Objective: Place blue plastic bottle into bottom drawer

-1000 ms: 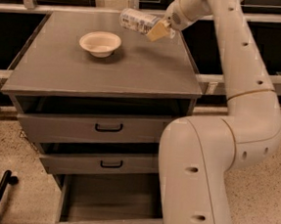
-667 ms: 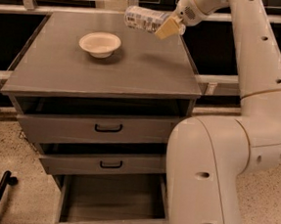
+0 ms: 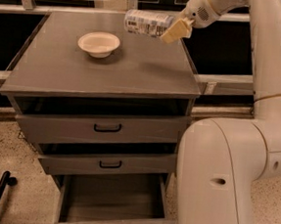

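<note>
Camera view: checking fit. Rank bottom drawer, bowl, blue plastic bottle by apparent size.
1. bottom drawer.
2-3. bowl and blue plastic bottle look alike; the gripper holds the bottle above the far edge of the cabinet.

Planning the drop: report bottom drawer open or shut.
Open: bottom drawer pulled out, its inside showing; gripper holds blue plastic bottle above the cabinet.

- The gripper, high over the cabinet's back right corner, clasps the blue plastic bottle and hides its right end, perhaps the cap.
- Its label: print too blurred to read.
- The bottom drawer: front panel cut off by the lower edge.
</note>
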